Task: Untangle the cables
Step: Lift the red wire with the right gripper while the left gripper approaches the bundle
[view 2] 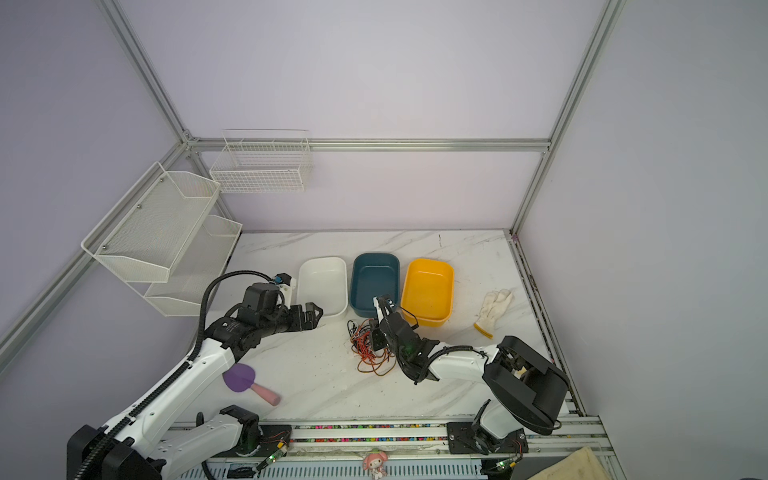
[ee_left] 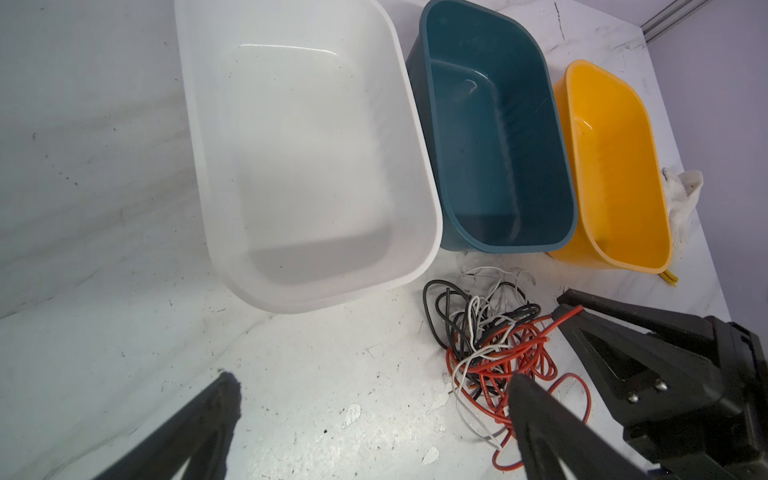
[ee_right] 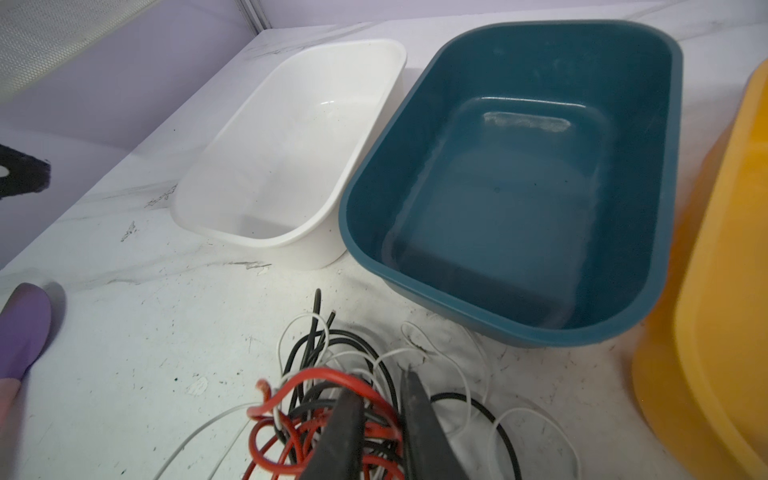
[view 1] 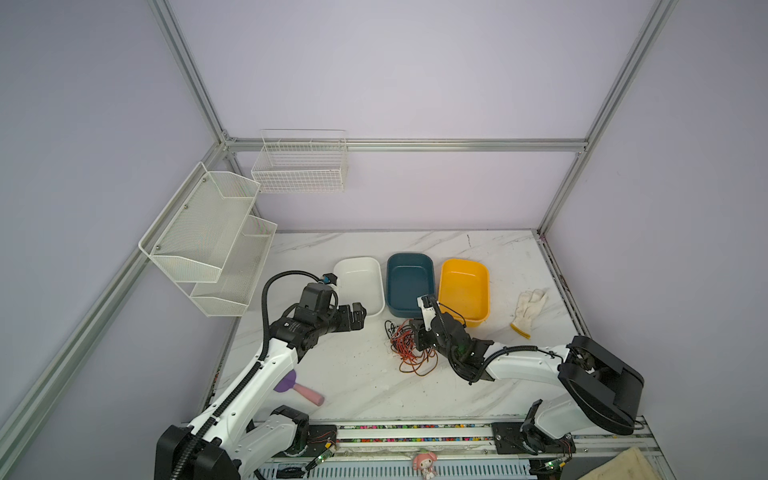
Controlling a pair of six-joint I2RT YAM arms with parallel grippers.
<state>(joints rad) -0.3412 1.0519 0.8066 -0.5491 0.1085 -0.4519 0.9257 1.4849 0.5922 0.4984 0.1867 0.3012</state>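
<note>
My right pincer (ee_right: 380, 386) is held above the heap, jaws nearly together with a red strand in the narrow gap; a red end pokes out past its tip in the left wrist view. My left pincer (ee_left: 374, 384) hangs with jaws wide apart and nothing in them, by the near corner of the white tub (ee_left: 311, 145) and clear of the heap.

The cables (ee_left: 494, 345) lie as one knot on the surface (view 1: 353, 386), just in front of the blue tub (ee_left: 498, 145); red-orange loops spill toward me, black and white ones toward the tubs.

I judge this the first bite into the tangle, with nothing separated yet. The next move, I think, calls for a slow draw of the red strand away from the heap while the left pincer comes across to pin the rest; a quick tug would likely drag the whole knot.

Counting: two pincers; one tangle in three colours, the single strands too interlaced to number; three tubs, white, blue and yellow (ee_left: 615, 166), all empty; one white glove (view 1: 530, 305) beyond the yellow tub; one purple-headed paddle (view 2: 251, 384) with a pink handle near my left arm.
</note>
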